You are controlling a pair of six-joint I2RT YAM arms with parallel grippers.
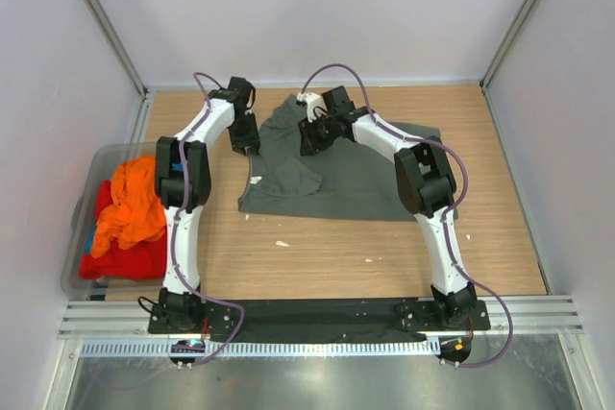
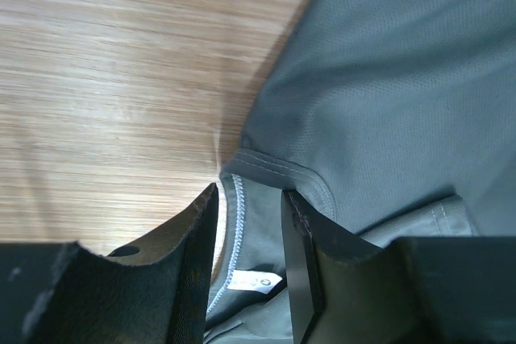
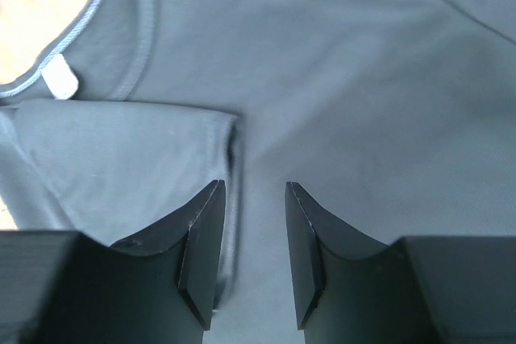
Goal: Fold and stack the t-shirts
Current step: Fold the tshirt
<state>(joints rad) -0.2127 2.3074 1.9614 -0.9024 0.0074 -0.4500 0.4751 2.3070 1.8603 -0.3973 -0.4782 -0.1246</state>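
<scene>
A dark grey-green t-shirt (image 1: 336,172) lies partly folded on the wooden table. My left gripper (image 1: 246,144) is partly closed at the shirt's left edge; in the left wrist view (image 2: 250,199) its jaws straddle the stitched collar edge (image 2: 282,168), with a white label (image 2: 260,283) between them. My right gripper (image 1: 312,136) is open over the shirt's upper middle; in the right wrist view (image 3: 254,199) its jaws hover by a folded sleeve hem (image 3: 230,147). Orange (image 1: 135,201), red (image 1: 120,256) and blue (image 1: 89,237) shirts are piled in the bin.
A translucent grey plastic bin (image 1: 83,201) stands at the table's left edge. Small white scraps (image 1: 281,243) lie on the wood in front of the shirt. White walls enclose the table on three sides.
</scene>
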